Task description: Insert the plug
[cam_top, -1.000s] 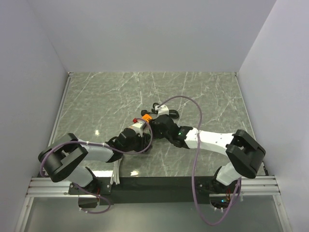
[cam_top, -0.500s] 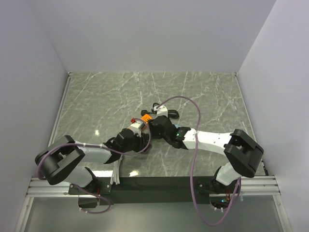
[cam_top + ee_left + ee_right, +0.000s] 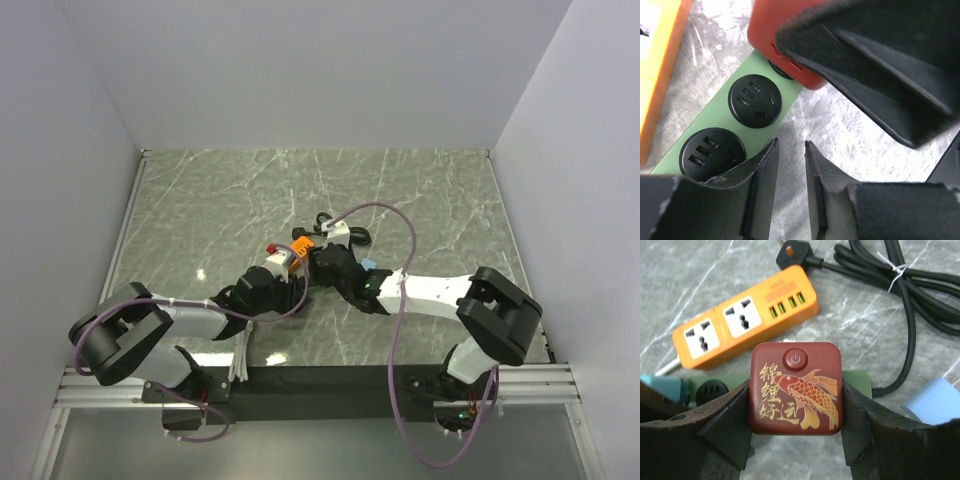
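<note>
Gripping the red plug [image 3: 795, 387] from both sides, the right gripper [image 3: 795, 412] has its two fingers clamped flat against the left and right faces, koi print and power button facing up. The plug sits right on top of the green power strip [image 3: 715, 114], at one end of it, covering most of a round socket there. Whether the pins are fully in, I cannot tell. Two more black sockets on the strip lie bare just beside it.

Over to the left gripper [image 3: 791, 150]: fingers [image 3: 762, 185] drawn almost together, only a sliver of marble showing between them, nothing held. It hangs low beside the strip, near the plug, and whether it touches the strip I cannot tell.

All this happens around the middle of the table [image 3: 220, 200]. Just behind lies an orange power strip [image 3: 745, 315], and toward the right edge a bundled black cable [image 3: 910, 305] and a light blue block [image 3: 932, 402].
</note>
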